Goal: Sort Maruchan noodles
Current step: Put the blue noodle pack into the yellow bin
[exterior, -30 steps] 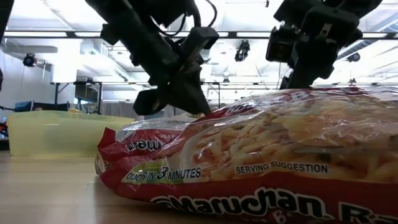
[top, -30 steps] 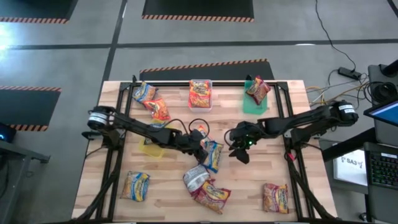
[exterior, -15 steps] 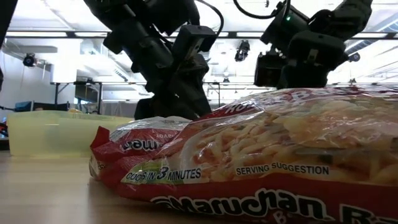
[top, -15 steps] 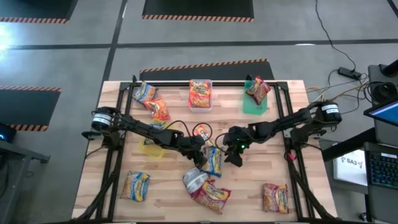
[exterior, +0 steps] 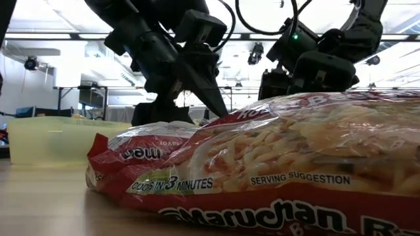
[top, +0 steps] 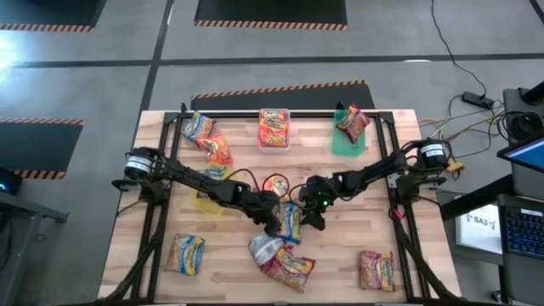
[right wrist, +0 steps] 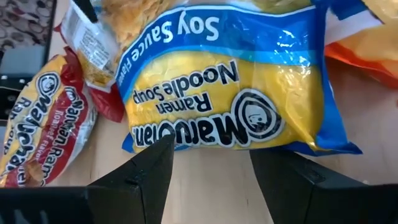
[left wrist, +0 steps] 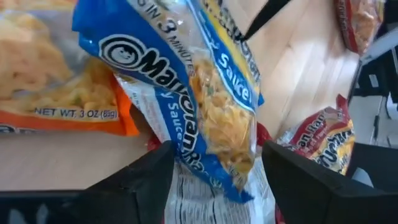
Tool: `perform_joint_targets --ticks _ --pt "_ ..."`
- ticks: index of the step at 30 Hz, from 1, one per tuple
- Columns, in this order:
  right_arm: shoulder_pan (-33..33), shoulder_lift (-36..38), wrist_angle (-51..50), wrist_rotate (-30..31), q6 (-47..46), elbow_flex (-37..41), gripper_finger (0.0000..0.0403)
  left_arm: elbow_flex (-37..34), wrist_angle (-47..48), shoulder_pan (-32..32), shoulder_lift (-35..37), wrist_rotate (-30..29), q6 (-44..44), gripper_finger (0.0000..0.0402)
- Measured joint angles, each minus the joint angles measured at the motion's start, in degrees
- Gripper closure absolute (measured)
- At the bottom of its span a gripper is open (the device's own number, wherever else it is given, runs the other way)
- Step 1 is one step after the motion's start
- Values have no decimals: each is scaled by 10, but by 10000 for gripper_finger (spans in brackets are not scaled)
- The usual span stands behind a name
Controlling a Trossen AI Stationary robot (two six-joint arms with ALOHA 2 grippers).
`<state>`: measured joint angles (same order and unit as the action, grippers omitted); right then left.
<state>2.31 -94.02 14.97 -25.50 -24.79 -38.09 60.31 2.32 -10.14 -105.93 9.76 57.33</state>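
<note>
Two yellow-and-blue Maruchan noodles packets (top: 291,219) lie overlapping at the table's middle, partly on an orange-red packet (left wrist: 56,81). My left gripper (top: 274,223) is open at their left side. The nearest end of the upper packet (left wrist: 214,118) lies between its fingers. My right gripper (top: 311,218) is open at their right side, its fingertips just short of the Soy Sauce packet (right wrist: 230,87). A silvery packet (top: 264,246) and a dark red packet (top: 290,266) lie nearer the front edge. In the low view both grippers (exterior: 184,108) (exterior: 295,75) stand behind the dark red packet (exterior: 275,170).
A yellow tub (top: 207,201) stands left of centre. At the back, a clear tub (top: 274,129) and a green tub (top: 348,129) each hold a packet. Loose packets lie at the back left (top: 206,138), front left (top: 185,253) and front right (top: 376,270).
My left gripper has opened and sunk a little over the yellow-and-blue packets, letting go of the upper one, which now lies on the table. My right gripper has come down and toward the table's left, up to the packets' right side.
</note>
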Motion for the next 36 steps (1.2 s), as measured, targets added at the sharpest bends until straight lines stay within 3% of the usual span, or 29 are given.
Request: perform_joint_targets --ticks 19,23,30,36 --pt "0 1 21 -4 19 0 200 0 -133 0 -74 0 17 179" --pt "0 1 23 -4 20 0 200 0 -134 1 -74 -3 19 212" --pt "1 2 24 -13 21 0 200 0 -138 2 -73 2 26 308" --pt "1 4 25 -21 19 0 200 0 -136 3 -72 9 27 334"
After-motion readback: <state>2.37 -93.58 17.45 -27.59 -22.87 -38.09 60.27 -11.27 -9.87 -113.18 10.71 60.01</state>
